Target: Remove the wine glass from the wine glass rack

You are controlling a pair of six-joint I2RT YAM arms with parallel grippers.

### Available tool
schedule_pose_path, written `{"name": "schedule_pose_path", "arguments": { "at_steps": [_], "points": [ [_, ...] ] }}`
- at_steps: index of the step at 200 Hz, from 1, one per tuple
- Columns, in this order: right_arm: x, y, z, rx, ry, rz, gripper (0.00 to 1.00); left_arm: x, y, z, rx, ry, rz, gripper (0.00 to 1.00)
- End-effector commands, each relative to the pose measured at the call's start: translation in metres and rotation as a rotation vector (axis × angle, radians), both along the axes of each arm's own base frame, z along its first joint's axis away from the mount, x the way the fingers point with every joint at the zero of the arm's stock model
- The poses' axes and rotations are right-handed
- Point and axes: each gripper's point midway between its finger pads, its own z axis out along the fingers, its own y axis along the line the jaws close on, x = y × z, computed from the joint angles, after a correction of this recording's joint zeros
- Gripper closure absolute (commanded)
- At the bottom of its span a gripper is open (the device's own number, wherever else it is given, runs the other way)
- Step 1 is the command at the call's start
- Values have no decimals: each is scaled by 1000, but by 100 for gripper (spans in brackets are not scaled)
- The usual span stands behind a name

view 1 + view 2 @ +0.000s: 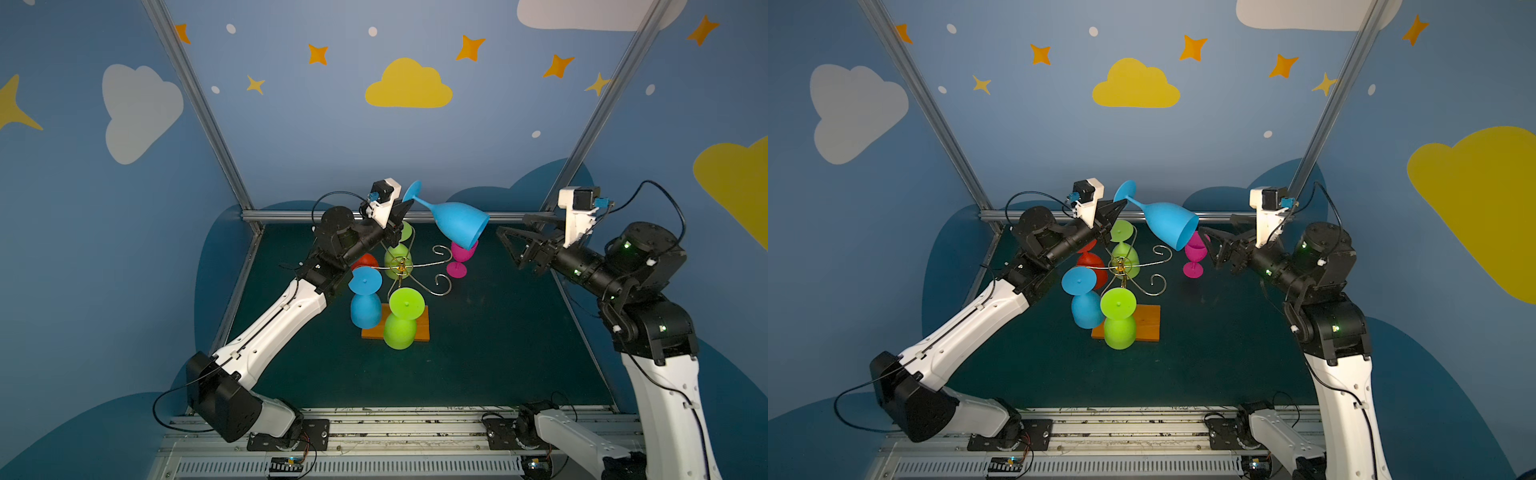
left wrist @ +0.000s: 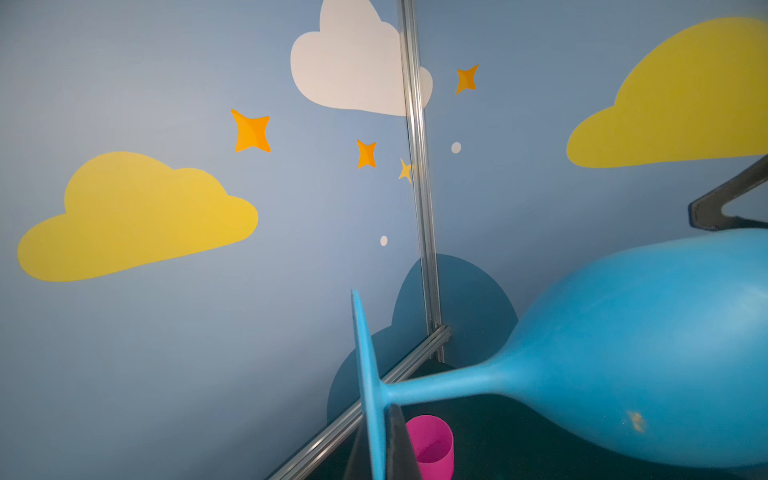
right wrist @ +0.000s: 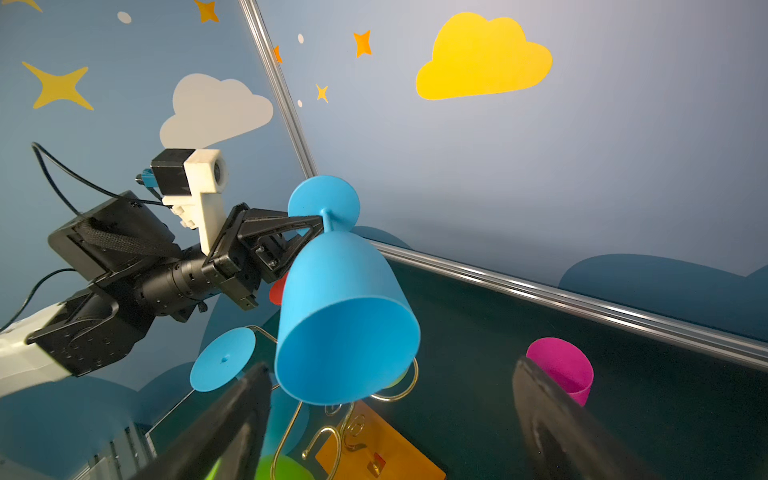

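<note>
- Grip: my left pincer is pressed together on the thin stem of the matte sky-blue plastic wine glass, just under its round foot. The right wrist view shows this pinch plainly.
- Place of the glass: it is held tilted above the far edge of the dark teal table. Its foot is raised and its open mouth slants down toward my right pincer. No wire touches it.
- Rack: the thin gold wire wine glass rack, on its orange-brown wooden base, stands near the table's middle. Two lime-green glasses, a second blue glass and a red glass hang from it upside down. The scroll-tipped arms nearest the held glass are bare.
- Bystander: a magenta stemmed glass stands upright on the table near the far edge, below the held bowl.
- Right pincer: spread wide and empty, close to the bowl's rim without touching it.
- Step in hand: I judge the lift-off complete, with the glass now waiting for a hand-over or a set-down.
- Next move: a hand-over calls for my right pincer to enclose the bowl and close gently before my left lets go. A set-down calls for turning the glass upright. Either way I must keep clear of the magenta glass and the scroll tips.
</note>
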Motion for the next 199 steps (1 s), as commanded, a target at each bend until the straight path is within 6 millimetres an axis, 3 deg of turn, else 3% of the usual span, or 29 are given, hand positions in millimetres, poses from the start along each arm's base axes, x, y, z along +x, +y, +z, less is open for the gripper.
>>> {"name": "schedule_pose_path", "arguments": {
  "at_steps": [1, 32, 116, 173, 199],
  "points": [
    [2, 3, -3, 53, 18, 27, 16, -12, 5, 15, -69, 19, -43, 97],
    [7, 10, -12, 84, 52, 70, 26, -11, 5, 14, -81, 36, -53, 97],
    [32, 33, -8, 174, 97, 171, 47, -15, -3, 10, -85, 63, -114, 97],
    [40, 51, -10, 184, 116, 224, 87, -12, -5, 8, -82, 77, -117, 97],
    [40, 54, -10, 186, 121, 232, 100, -10, -6, 7, -80, 80, -116, 97]
  ]
}}
